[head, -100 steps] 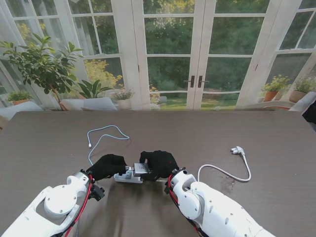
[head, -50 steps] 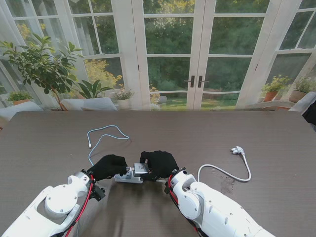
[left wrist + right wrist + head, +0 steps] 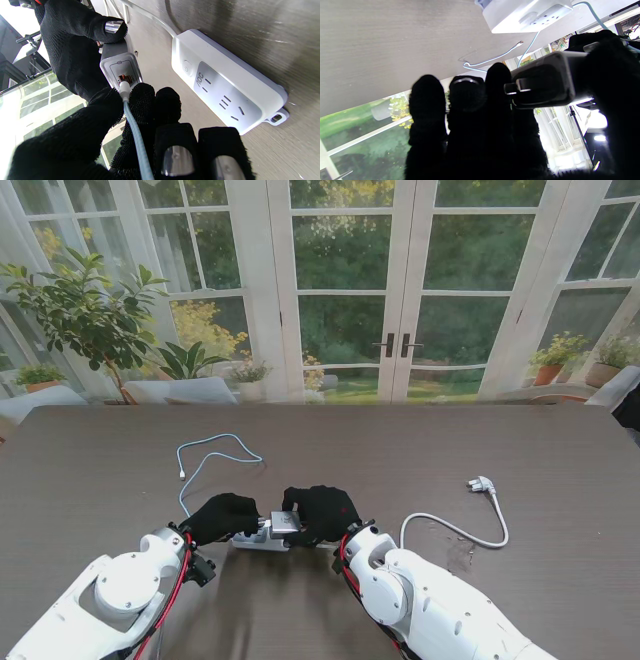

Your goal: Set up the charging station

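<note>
On the far left of the bench (image 3: 90, 460), the free end of the pale blue cable (image 3: 215, 450) lies loose, its loop curling back toward the robot. Next comes the left hand (image 3: 222, 517), whose fingers (image 3: 140, 100) pinch the cable's white plug right at the port of the charger (image 3: 120, 65); the wrist view shows the plug tip meeting the copper-coloured socket, though whether it is fully home cannot be told. Across the last second almost nothing has moved: both hands have stayed pressed together over the same spot, with only a slight tightening toward each other. That suggests the plug is being seated rather than freshly aligned, so this step is probably near its end.

The white power strip (image 3: 262, 540) lies flat on the bench just under and nearer the robot than the two hands, its sockets facing up and unoccupied. The right hand (image 3: 322, 512) is closed around the charger body, holding it above the bench with its metal prongs (image 3: 513, 88) exposed.

Farther right, the strip's own white cord (image 3: 455, 530) arcs across the bench to its plug (image 3: 481, 484), lying unconnected well apart from the hands.

By this reading, the charger has not yet gone into the strip, which appears to be the next job.
</note>
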